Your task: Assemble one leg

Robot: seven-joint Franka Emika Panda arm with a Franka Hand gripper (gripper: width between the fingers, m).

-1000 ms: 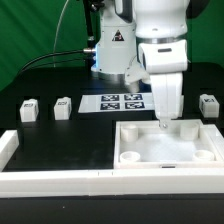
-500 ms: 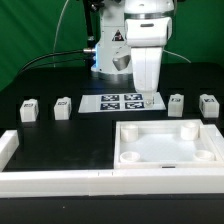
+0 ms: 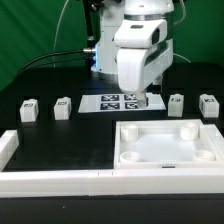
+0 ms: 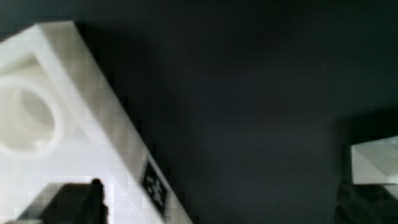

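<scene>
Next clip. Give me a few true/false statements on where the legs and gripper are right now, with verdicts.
1. Two legs stand on the exterior view's left of the marker board. True.
2. The gripper holds a leg. False: it holds nothing; all four legs stand on the table, two more on the right.
3. A leg lies inside the tray-like piece. False: no leg is in it.
4. The gripper hangs near the marker board's right end. True.

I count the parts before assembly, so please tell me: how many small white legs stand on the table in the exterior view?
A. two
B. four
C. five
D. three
B: two legs stand on the exterior view's left of the marker board and two on its right.
</scene>
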